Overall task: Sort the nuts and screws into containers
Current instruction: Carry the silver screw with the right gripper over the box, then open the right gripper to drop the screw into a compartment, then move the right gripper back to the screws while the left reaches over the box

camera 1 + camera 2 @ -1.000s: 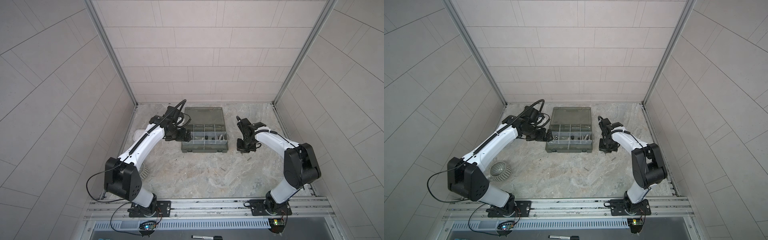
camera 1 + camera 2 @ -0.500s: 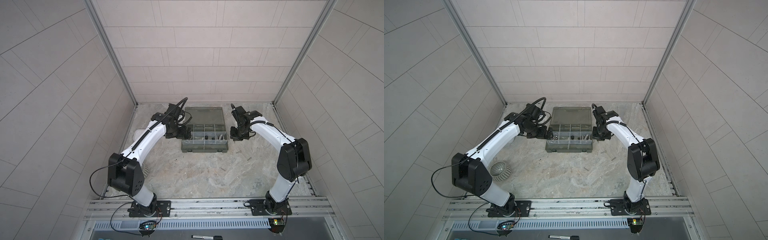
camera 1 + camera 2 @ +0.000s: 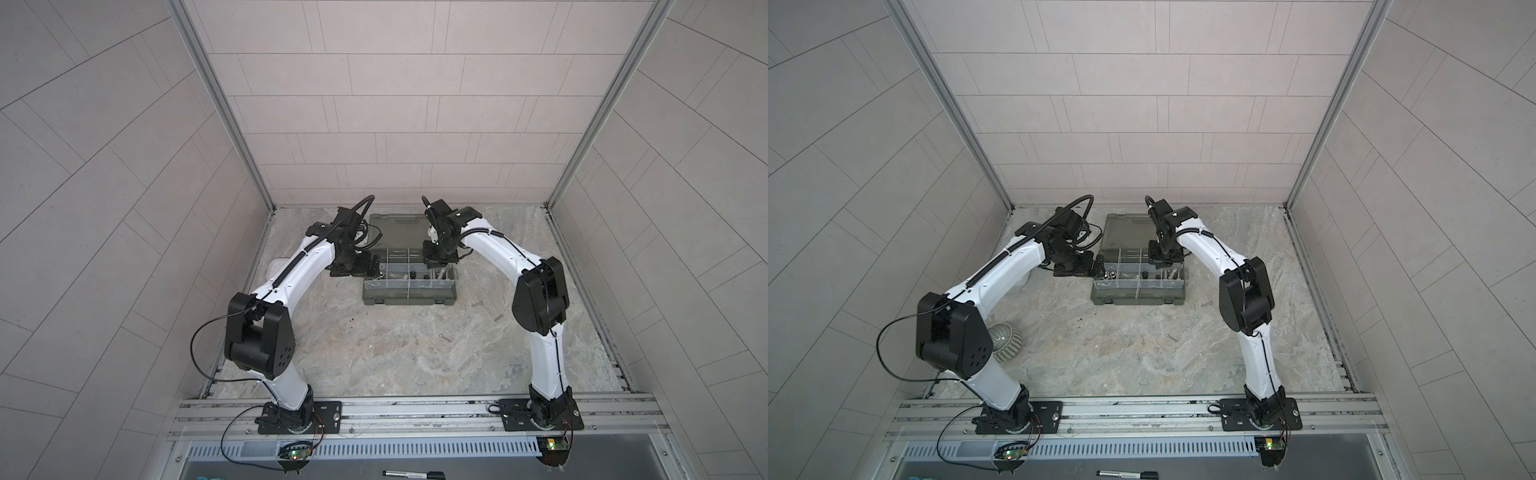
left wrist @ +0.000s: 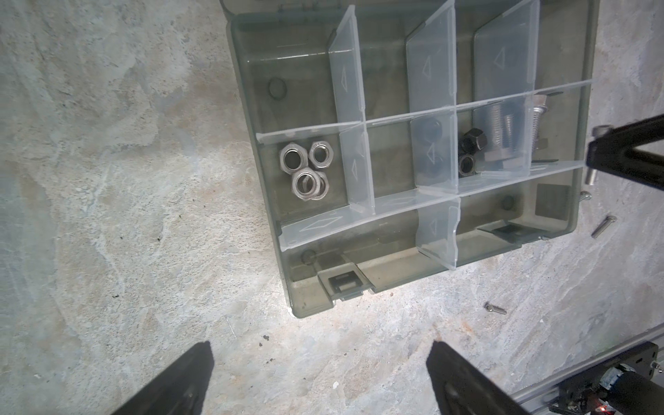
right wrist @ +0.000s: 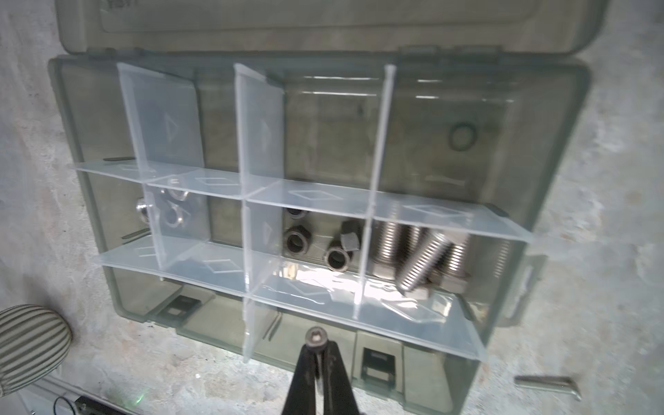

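The dark grey-green case [image 3: 409, 296] [image 3: 1138, 297] lies open at the back middle, its containers split by clear dividers. Silver nuts [image 4: 305, 169] fill one compartment, black nuts [image 5: 316, 240] another, thick screws [image 5: 424, 251] a third. My right gripper [image 5: 317, 346] [image 3: 437, 268] hangs over the case's right part, shut on a small socket-head screw [image 5: 315, 336]; I cannot tell which compartment is below. My left gripper [image 4: 319, 348] [image 3: 376, 268] is open and empty, low beside the case's left wall. Loose thin screws [image 3: 476, 304] [image 4: 603, 226] lie on the table right of the case.
A ribbed grey mug [image 3: 1005, 340] lies by the left arm's base link. A white object [image 3: 276, 266] is partly hidden behind the left arm. A black marker [image 3: 411, 473] rests on the front ledge. Tiled walls close in left, right and back.
My right arm has risen from the table right of the case and swung left over the case, jaws shut. My left arm has shifted slightly, staying open beside the case.
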You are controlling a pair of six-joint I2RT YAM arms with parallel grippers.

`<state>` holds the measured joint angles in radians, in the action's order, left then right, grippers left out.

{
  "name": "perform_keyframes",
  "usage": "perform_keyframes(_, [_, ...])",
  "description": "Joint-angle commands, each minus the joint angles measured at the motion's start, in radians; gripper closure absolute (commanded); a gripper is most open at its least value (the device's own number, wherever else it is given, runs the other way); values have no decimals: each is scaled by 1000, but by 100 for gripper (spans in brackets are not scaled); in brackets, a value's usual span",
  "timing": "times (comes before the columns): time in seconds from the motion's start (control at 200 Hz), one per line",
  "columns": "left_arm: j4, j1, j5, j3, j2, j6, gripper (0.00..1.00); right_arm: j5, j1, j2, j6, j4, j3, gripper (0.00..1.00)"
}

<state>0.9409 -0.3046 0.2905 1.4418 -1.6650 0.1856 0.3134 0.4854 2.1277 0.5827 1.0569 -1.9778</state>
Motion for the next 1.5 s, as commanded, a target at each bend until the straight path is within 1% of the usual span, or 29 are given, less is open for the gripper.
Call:
perform_keyframes(0.0, [23, 10, -3, -10, 17, -1, 0, 70, 24, 80, 7, 53, -109, 100])
perform_keyframes(0.105, [35, 12, -15, -18, 21, -12, 0, 90, 48, 151, 3, 78, -212, 100])
perform_keyframes(0.255, [27, 12, -17, -29, 27, -14, 0, 126, 65, 211, 8, 79, -276, 100])
perform_keyframes(0.64, [40, 19, -38, -27, 27, -14, 0, 189, 65, 287, 1, 61, -305, 100])
perform_keyframes(0.721, [42, 25, -37, -26, 26, -9, 0, 204, 64, 294, -6, 59, -321, 94])
perform_keyframes(0.791, [42, 32, -37, -24, 25, -6, 0, 212, 59, 294, -7, 54, -331, 83])
perform_keyframes(0.816, [40, 34, -35, -24, 26, -4, 0, 215, 58, 292, -9, 52, -335, 80])
perform_keyframes(0.906, [40, 40, -29, -14, 18, -4, 0, 217, 47, 279, -16, 61, -342, 77])
perform_keyframes(1.031, [34, 42, -12, 13, -4, -2, 0, 184, 21, 228, -40, 85, -322, 76])
perform_keyframes(1.116, [28, 41, 13, 32, -22, -1, 0, 127, -7, 163, -55, 102, -272, 77])
perform_keyframes(1.191, [17, 41, 34, 48, -33, 5, 0, 60, -39, 78, -66, 106, -179, 77])
perform_keyframes(1.326, [5, 38, 47, 89, -60, 24, 0, -47, -110, -101, -74, 82, 60, 78])
perform_keyframes(1.421, [-12, 30, 81, 114, -75, 40, 0, -86, -173, -204, -55, 52, 251, 79])
perform_keyframes(1.496, [-27, 6, 109, 136, -86, 45, 0, -109, -216, -265, -24, 30, 386, 80])
